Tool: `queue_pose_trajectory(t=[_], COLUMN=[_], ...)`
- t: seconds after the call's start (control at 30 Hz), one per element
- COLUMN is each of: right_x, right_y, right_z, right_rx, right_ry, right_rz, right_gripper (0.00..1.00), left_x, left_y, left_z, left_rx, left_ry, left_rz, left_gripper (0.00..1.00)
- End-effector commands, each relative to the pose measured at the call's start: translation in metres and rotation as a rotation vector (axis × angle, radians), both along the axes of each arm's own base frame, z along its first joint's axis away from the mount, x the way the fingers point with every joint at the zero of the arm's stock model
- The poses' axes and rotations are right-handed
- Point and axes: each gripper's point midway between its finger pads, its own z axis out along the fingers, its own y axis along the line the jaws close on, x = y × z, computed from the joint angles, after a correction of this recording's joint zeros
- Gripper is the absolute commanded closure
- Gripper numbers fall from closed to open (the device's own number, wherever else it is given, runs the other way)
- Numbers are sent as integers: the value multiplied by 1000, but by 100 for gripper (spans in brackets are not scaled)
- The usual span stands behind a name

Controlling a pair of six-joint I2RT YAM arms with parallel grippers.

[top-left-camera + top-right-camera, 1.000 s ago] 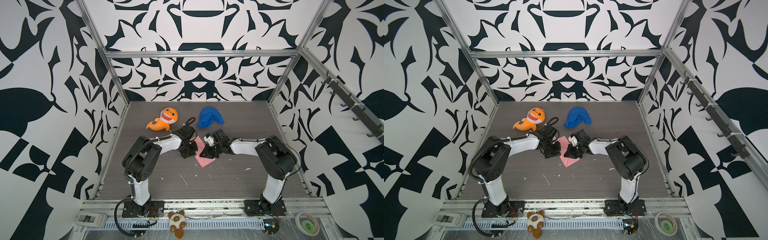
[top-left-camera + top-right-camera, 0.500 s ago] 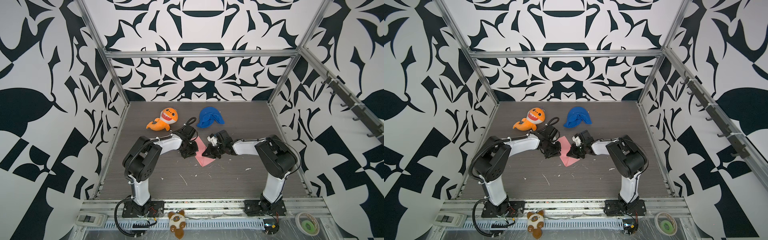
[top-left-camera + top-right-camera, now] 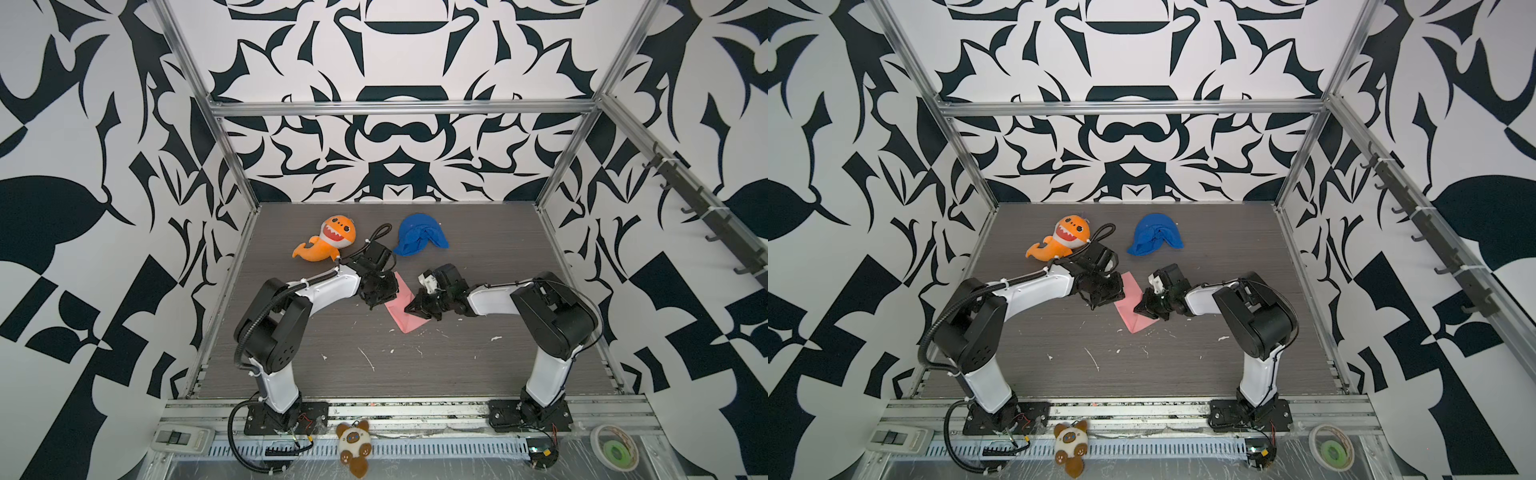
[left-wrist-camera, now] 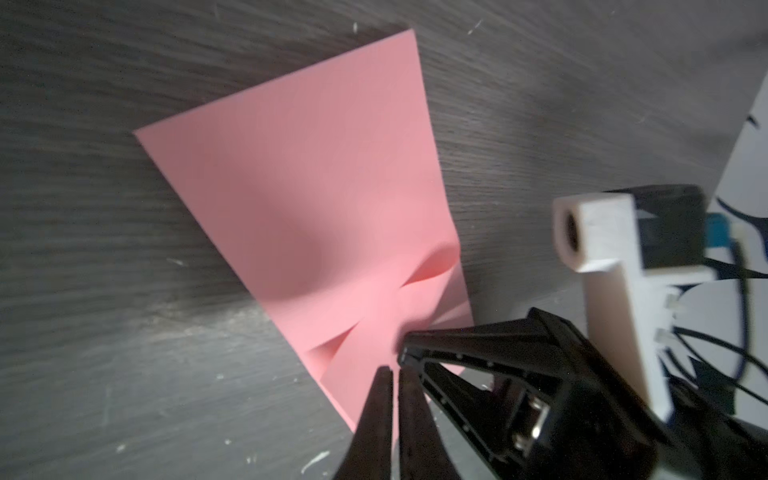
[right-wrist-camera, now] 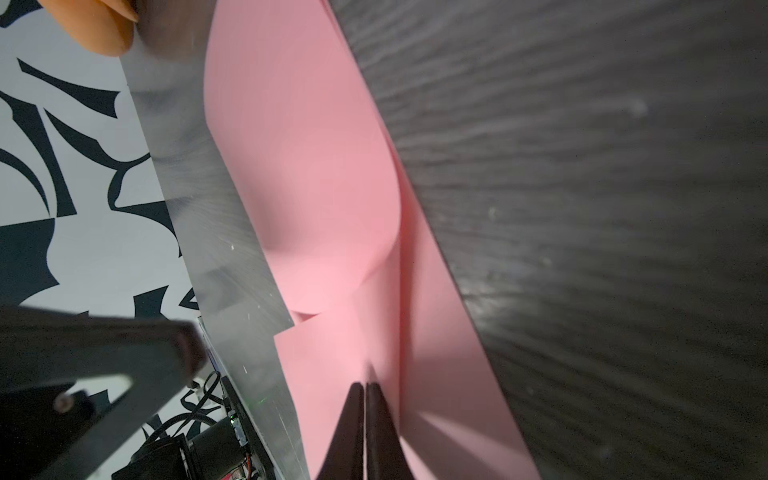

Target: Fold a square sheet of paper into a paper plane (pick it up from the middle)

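Note:
The square sheet of paper (image 3: 401, 320) is pink and lies mid-table, folded into a narrower strip with one layer bulging up (image 5: 316, 174). In both top views my two grippers meet over its middle. My right gripper (image 5: 364, 384) is shut on a raised ridge of the paper. In the left wrist view, creases in the paper (image 4: 291, 166) spread out from the right gripper (image 4: 409, 351). My left gripper (image 4: 392, 370) is shut, its tips above the paper just beside the right one's. I see no paper clamped in it. No paper plane shape shows.
An orange shark plush (image 3: 328, 241) and a blue cloth lump (image 3: 419, 239) lie behind the grippers, the plush close to the left wrist. White flecks dot the dark table (image 3: 478, 374). A small plush (image 3: 353, 440) and a tape roll (image 3: 615, 451) sit on the front rail.
The right wrist has shifted slightly to the right while keeping its pinch. The left gripper has risen, and the paper has barely moved.

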Motion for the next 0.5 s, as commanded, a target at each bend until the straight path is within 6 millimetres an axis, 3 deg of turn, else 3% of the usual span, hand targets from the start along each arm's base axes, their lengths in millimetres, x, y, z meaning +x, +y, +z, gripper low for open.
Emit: queue_pose_trajectory(t=[0.0, 0.23, 0.47], right_x=[-9, -11, -12], right_y=[-21, -22, -23], right_z=[-21, -25, -29], right_rx=[-100, -112, -120], right_ry=[69, 93, 104], right_rz=[-78, -84, -88], right_gripper=[91, 92, 93], left_x=[-19, -51, -65], left_y=[-13, -30, -28], left_z=[0, -24, -46], left_rx=[-67, -54, -20], left_ry=[42, 118, 182], left_rz=[21, -13, -14], left_gripper=[94, 100, 100])
